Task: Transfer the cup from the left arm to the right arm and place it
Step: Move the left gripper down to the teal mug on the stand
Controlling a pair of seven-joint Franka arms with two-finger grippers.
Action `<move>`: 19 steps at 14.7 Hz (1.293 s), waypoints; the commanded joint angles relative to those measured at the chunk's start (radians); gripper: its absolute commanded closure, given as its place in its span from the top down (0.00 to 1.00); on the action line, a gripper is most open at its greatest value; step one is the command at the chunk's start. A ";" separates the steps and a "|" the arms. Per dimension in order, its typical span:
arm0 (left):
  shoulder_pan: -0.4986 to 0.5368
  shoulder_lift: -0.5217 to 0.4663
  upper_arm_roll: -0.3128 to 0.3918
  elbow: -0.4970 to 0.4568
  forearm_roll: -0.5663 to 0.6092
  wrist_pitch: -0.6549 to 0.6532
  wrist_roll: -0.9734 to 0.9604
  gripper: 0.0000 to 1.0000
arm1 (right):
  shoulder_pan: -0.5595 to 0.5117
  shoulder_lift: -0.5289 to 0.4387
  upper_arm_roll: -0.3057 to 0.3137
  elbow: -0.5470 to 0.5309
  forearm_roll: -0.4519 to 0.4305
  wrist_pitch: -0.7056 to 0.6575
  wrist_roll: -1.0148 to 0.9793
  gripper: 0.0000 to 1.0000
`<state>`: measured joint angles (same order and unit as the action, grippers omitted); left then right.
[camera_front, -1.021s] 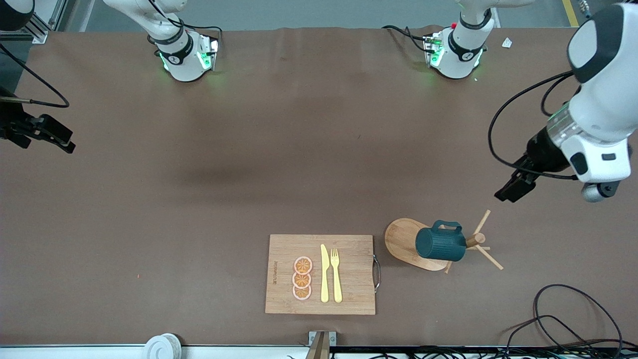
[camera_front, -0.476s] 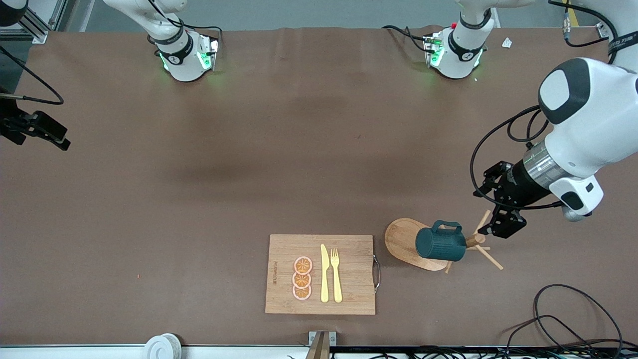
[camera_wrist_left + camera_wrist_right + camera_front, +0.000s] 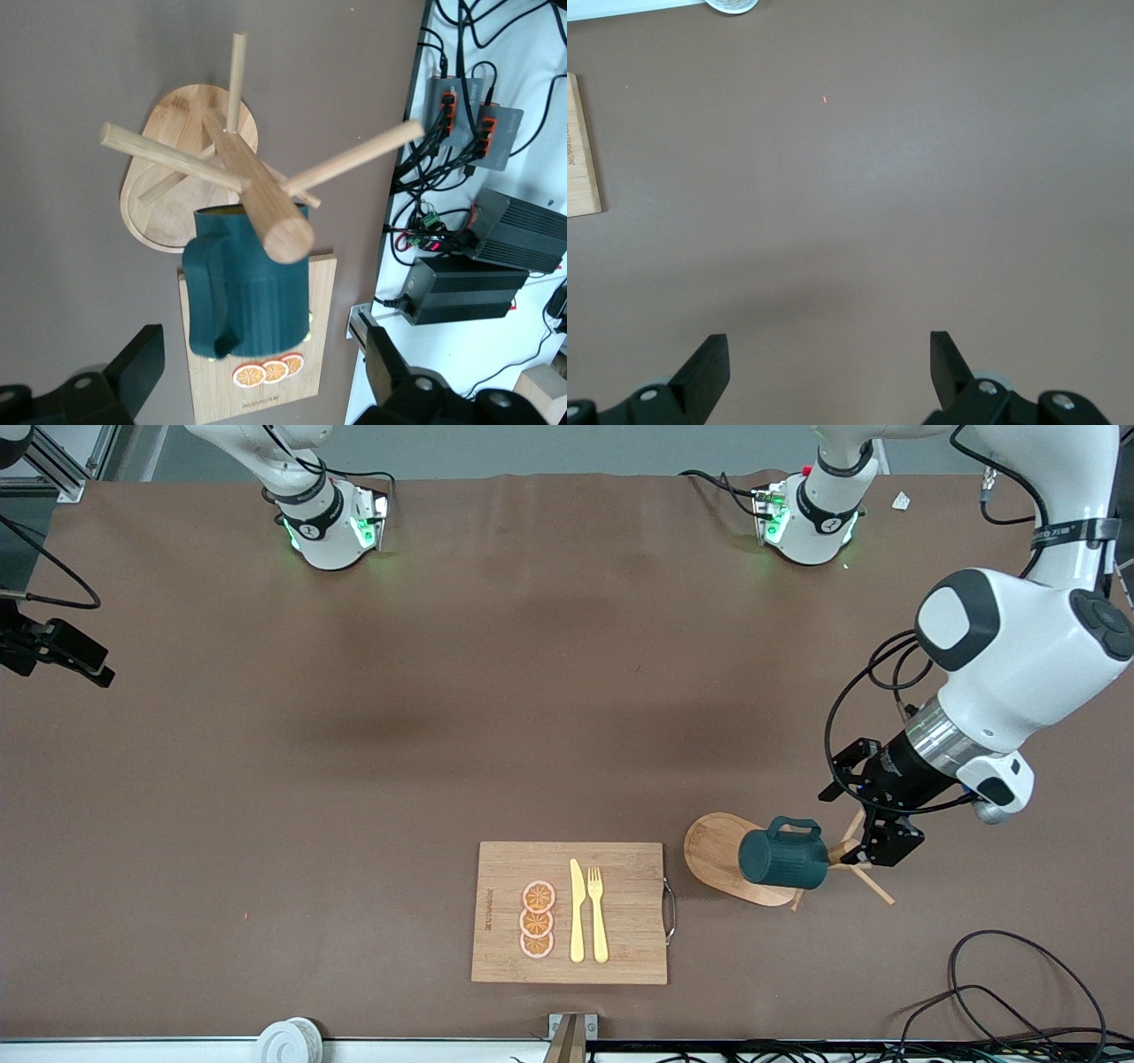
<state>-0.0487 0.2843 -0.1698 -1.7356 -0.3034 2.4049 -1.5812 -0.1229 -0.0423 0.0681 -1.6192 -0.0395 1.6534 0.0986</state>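
Note:
The dark teal ribbed cup [image 3: 784,859] hangs mouth-first on a peg of a wooden rack [image 3: 713,850], its handle toward the robots' bases. In the left wrist view the cup [image 3: 252,283] sits under the rack's thick centre post [image 3: 266,190]. My left gripper [image 3: 855,828] is open and empty, just above the rack's pegs, at the cup's open end. Its fingers [image 3: 133,363] stand wide apart without touching the cup. My right gripper [image 3: 62,660] is open and empty over bare table at the right arm's end, and its own view [image 3: 828,354] shows mostly tabletop.
A wooden cutting board [image 3: 620,948] lies beside the rack, toward the right arm's end, with a yellow knife [image 3: 577,912], a yellow fork [image 3: 597,912] and orange slices [image 3: 537,919] on it. Black cables [image 3: 1001,992] lie near the front edge. A white round object [image 3: 288,1041] sits at the front edge.
The left arm has swung down and toward the rack, bringing its open gripper from over bare table to just above the pegs. The right gripper drifted slightly. The cup has not moved.

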 commanded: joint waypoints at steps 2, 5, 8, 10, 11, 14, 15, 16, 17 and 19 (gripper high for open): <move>-0.003 -0.016 -0.013 -0.070 -0.051 0.078 -0.019 1.00 | -0.009 0.002 0.013 -0.018 0.006 -0.047 -0.011 1.00; -0.007 0.010 -0.028 -0.088 -0.054 0.140 -0.019 1.00 | 0.000 0.056 0.015 0.027 0.020 -0.050 -0.008 1.00; -0.014 0.039 -0.037 -0.090 -0.054 0.178 -0.030 1.00 | 0.019 0.059 0.016 0.074 0.021 -0.058 -0.006 1.00; -0.017 0.058 -0.039 -0.087 -0.054 0.197 -0.031 1.00 | 0.025 0.059 0.019 0.087 0.021 -0.060 -0.005 1.00; -0.019 0.067 -0.039 -0.084 -0.054 0.212 -0.031 1.00 | 0.037 0.058 0.018 0.087 0.024 -0.061 -0.003 1.00; -0.028 0.096 -0.039 -0.079 -0.054 0.259 -0.030 1.00 | 0.064 0.058 0.018 0.087 0.024 -0.087 -0.005 1.00; -0.030 0.107 -0.039 -0.076 -0.054 0.270 -0.030 1.00 | 0.068 0.058 0.018 0.087 0.024 -0.084 -0.007 1.00; -0.030 0.116 -0.039 -0.075 -0.052 0.286 -0.030 1.00 | 0.066 0.058 0.018 0.087 0.026 -0.081 -0.007 1.00; -0.031 0.119 -0.039 -0.075 -0.052 0.296 -0.031 1.00 | 0.066 0.058 0.018 0.087 0.026 -0.080 -0.010 1.00; -0.037 0.122 -0.039 -0.071 -0.052 0.304 -0.030 1.00 | 0.062 0.059 0.015 0.087 0.052 -0.066 -0.011 1.00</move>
<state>-0.0770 0.3994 -0.2071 -1.8204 -0.3402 2.6918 -1.6020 -0.0546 0.0125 0.0866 -1.5431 -0.0213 1.5833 0.0980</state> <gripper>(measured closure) 0.000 0.000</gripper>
